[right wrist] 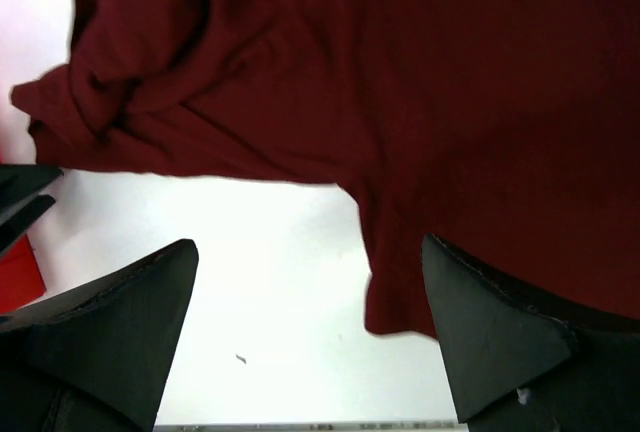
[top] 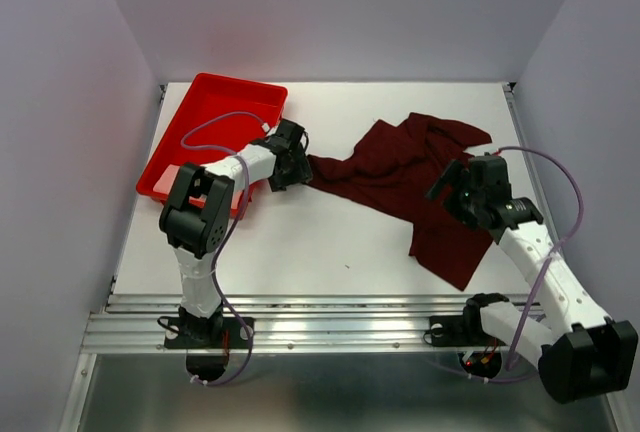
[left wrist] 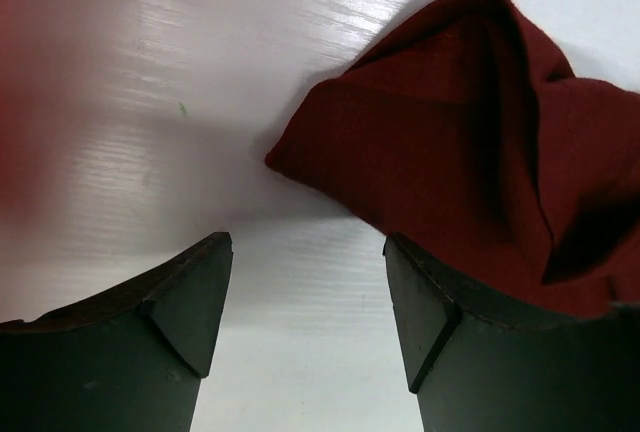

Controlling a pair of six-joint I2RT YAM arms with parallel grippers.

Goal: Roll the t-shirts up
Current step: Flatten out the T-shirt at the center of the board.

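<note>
L tool (left wrist: pixel 308 240) low, agape by t-shirt (left wrist: pixel 450 152)

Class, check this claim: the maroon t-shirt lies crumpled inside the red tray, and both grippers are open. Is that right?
No. The t-shirt lies crumpled on the white table, beside the red tray, not inside it; the top view shows this. The left gripper and right gripper are indeed open.

Left fingers (left wrist: pixel 190 302) apart, nothing between; right fingers (right wrist: pixel 120 322) spread wide.
</note>
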